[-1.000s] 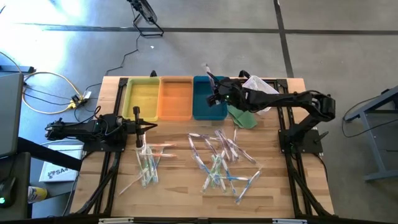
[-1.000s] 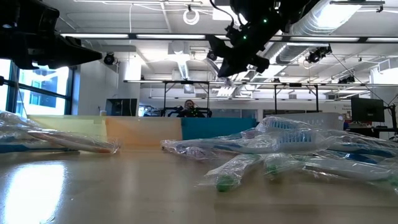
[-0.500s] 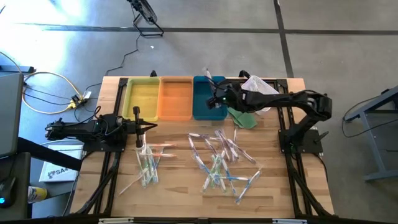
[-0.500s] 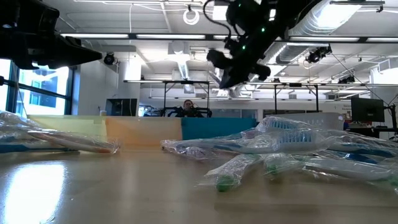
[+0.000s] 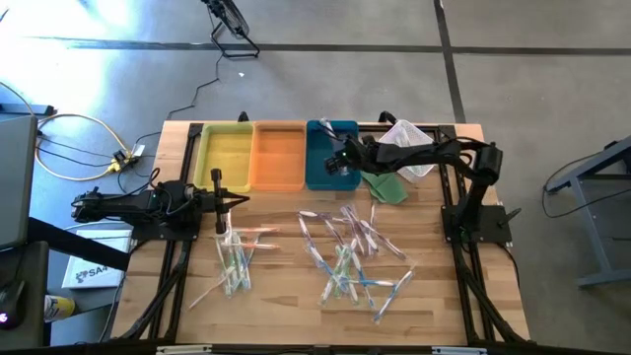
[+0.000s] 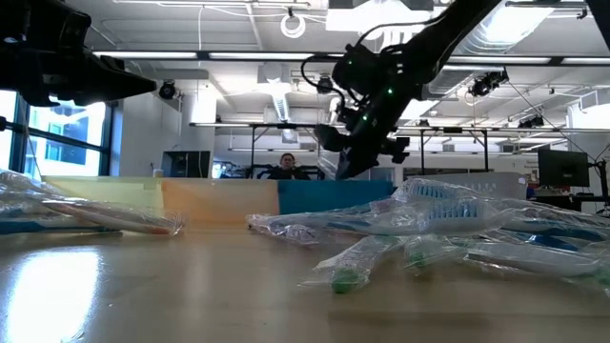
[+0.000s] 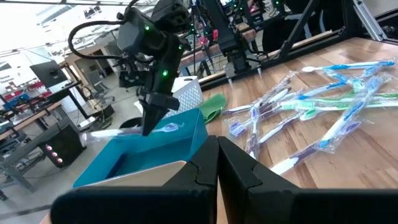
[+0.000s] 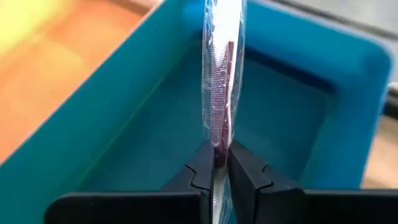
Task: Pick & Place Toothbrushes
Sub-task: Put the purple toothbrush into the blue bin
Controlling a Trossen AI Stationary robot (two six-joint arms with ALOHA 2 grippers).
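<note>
My right gripper [image 5: 336, 163] hangs over the blue tray [image 5: 315, 181], shut on a clear-wrapped toothbrush [image 8: 220, 74] with purple bristles. In the low view this gripper [image 6: 348, 164] stands just above the tray's wall [image 6: 324, 195]. Many more wrapped toothbrushes lie flat on the wood in a middle heap [image 5: 350, 258] and in a smaller heap on the left [image 5: 235, 260]. My left gripper [image 5: 219, 203] waits shut at the table's left, level above the smaller heap, holding nothing. My right gripper pinches the wrapped toothbrush between its two fingers right behind the bristled head [image 8: 217, 144]. The fingers slant down from the table's right. The head end and its wrapper [image 7: 102, 133] stick out past the fingertips over the tray's inside. It does not rest on the table.
A yellow tray [image 5: 225, 154] and an orange tray [image 5: 278, 154] stand side by side left of the blue one along the far edge. Right of the blue tray lie a green cloth [image 5: 386, 187] and a white mesh basket [image 5: 409, 138]. Bare wood shows near the front edge.
My right gripper has sunk toward the blue tray and tipped further downward, still shut on the toothbrush. The toothbrush has come down with it, from well above the tray to just over its inside.
</note>
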